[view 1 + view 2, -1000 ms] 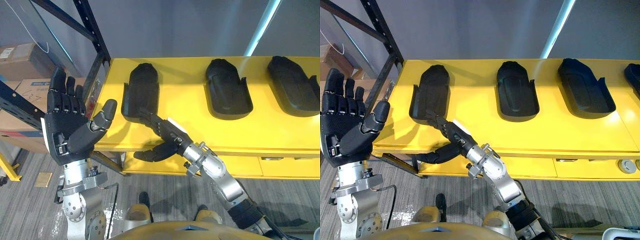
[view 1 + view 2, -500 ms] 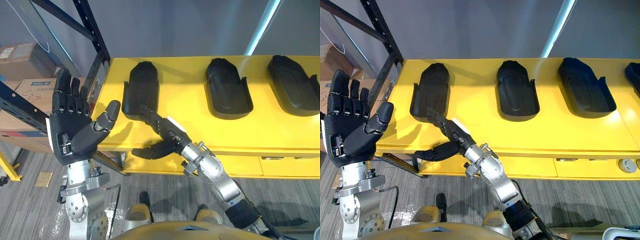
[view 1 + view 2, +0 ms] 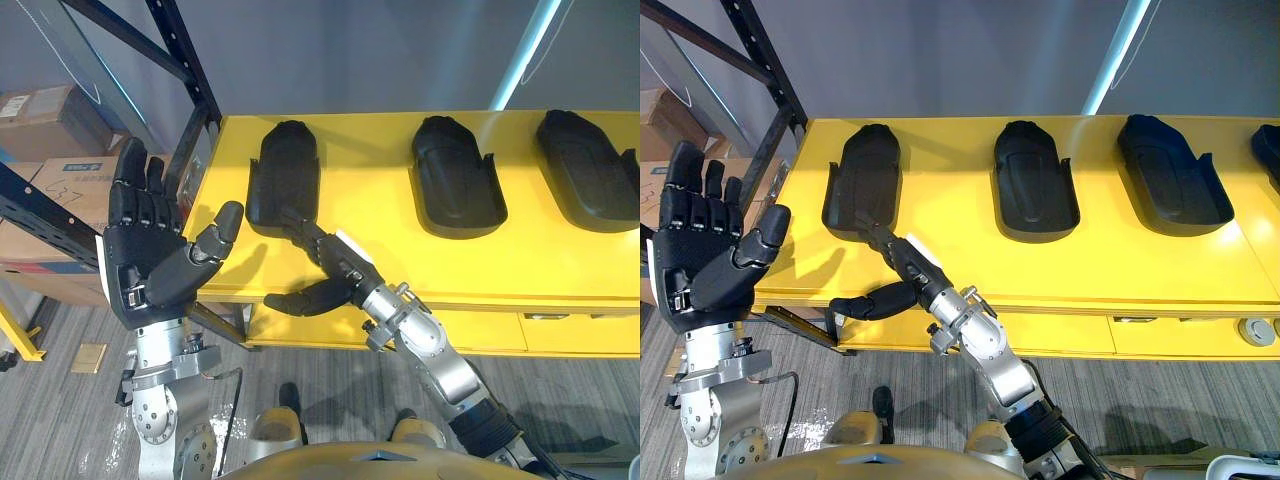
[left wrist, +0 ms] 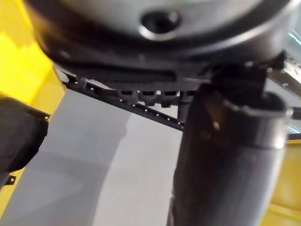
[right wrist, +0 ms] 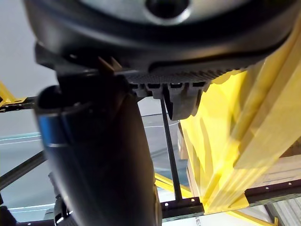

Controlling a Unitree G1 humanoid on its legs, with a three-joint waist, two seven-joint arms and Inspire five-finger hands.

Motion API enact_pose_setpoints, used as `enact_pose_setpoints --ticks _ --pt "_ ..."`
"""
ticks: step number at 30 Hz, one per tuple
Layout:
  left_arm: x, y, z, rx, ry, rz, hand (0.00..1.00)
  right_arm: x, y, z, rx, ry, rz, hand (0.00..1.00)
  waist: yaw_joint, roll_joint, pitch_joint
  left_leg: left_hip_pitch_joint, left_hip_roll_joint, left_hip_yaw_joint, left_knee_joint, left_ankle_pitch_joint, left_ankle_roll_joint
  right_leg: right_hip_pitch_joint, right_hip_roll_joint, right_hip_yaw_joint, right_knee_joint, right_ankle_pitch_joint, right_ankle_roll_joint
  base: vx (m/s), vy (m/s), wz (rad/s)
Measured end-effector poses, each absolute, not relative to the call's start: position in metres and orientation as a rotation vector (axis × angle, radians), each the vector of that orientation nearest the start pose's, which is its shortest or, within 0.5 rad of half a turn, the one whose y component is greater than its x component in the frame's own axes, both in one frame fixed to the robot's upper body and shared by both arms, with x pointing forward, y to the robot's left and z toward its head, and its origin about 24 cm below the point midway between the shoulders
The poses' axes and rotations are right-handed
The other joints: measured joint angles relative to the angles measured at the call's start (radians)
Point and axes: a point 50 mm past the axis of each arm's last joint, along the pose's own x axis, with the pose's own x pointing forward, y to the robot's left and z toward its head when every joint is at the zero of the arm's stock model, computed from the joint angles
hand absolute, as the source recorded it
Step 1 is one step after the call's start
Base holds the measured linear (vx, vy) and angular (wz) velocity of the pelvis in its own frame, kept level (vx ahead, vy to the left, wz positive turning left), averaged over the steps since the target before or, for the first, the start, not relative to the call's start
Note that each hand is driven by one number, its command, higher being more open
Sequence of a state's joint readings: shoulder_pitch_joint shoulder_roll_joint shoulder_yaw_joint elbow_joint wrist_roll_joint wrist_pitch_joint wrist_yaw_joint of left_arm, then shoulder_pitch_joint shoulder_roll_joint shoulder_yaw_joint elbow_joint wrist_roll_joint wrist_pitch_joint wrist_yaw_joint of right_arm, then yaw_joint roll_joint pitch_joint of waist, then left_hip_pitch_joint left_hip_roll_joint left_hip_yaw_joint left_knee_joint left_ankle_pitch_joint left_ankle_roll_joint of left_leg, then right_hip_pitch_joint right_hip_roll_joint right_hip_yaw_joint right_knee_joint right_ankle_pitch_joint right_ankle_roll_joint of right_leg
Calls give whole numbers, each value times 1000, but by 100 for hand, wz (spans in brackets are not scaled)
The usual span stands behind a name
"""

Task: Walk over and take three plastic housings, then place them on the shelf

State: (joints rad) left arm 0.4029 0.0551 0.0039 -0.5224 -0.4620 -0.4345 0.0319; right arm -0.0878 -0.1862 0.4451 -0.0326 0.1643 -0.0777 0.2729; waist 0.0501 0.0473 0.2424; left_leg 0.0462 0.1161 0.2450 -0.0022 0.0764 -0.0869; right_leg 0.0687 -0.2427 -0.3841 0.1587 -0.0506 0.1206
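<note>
- A flat yellow workbench top (image 3: 1120,270) runs across the view, with shallow yellow drawer fronts (image 3: 1180,335) just under its front edge.
- A long black moulded plastic housing (image 3: 862,180) lies near the bench's left end.
- A second black housing (image 3: 1034,180) lies mid-bench, well apart from the first, its side walls raised.
- A third black housing (image 3: 1173,175) lies further right, slightly slanted.
- Part of a fourth black piece (image 3: 1270,150) shows at the right edge.
</note>
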Motion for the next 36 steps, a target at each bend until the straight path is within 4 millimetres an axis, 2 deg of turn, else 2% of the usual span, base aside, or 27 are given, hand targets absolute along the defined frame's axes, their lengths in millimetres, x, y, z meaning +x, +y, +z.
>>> enact_pose_setpoints --ticks 5,11,17,22,24,25,27,28,29,30,31,33,36 --pt "159 190 118 -369 -577 147 100 235 -60 67 33 -155 800 100 -1 2 -2 0 0 5 -3 0 0 -6 1 3 -5 1 1 0 0 -1" --pt "159 189 125 -321 -596 64 100 215 -70 100 221 -317 893 100 -2 0 -29 3 0 10 -14 0 -1 12 10 2 -45 20 14 13 -1 -1" --pt "157 194 130 -173 -610 10 100 216 -89 113 179 -420 785 100 -6 -5 -66 36 1 30 -40 1 -4 49 23 8 -94 38 14 14 1 -6" --pt "155 205 137 -27 -628 6 100 224 -115 116 68 -446 610 100 -13 -12 -92 47 2 44 -57 3 -6 58 31 16 -126 55 15 10 10 -7" --pt "153 211 142 69 -634 30 100 227 -131 119 8 -469 500 100 -14 -15 -98 49 2 51 -57 4 -7 57 31 22 -128 57 14 16 9 -9" --pt "151 215 146 154 -650 75 100 229 -146 124 -33 -485 402 100 -17 -17 -101 50 2 53 -58 4 -7 57 31 24 -128 58 14 16 9 -3" --pt "146 223 154 318 -688 192 100 230 -172 131 -72 -521 243 100 -25 -19 -103 51 2 54 -59 4 -7 56 31 25 -129 58 14 6 6 -2" --pt "141 231 161 433 -745 313 100 227 -195 138 -124 -558 99 100 -28 -18 -104 55 2 58 -63 4 -7 56 32 28 -130 59 14 9 10 -6" --pt "139 233 165 471 -777 356 100 225 -204 141 -142 -570 46 100 -28 -18 -104 58 2 60 -66 4 -8 56 32 30 -130 59 14 9 11 -11" --pt "133 238 173 530 -854 448 100 221 -220 146 -180 -594 -53 100 -28 -16 -109 66 2 65 -76 6 -9 58 34 34 -133 59 14 8 8 -8" --pt "129 240 177 557 -898 494 100 218 -227 148 -198 -604 -98 100 -29 -17 -115 66 2 65 -78 7 -10 59 35 34 -138 60 14 18 6 -8" --pt "114 240 197 628 -1110 638 100 208 -253 158 -262 -643 -256 100 -35 -15 -134 67 1 68 -80 6 -11 61 36 34 -146 64 15 35 4 -2" --pt "93 234 218 657 -1412 776 100 198 -276 170 -360 -681 -443 100 -38 -9 -147 66 1 65 -81 5 -11 62 36 32 -147 64 15 11 2 1"
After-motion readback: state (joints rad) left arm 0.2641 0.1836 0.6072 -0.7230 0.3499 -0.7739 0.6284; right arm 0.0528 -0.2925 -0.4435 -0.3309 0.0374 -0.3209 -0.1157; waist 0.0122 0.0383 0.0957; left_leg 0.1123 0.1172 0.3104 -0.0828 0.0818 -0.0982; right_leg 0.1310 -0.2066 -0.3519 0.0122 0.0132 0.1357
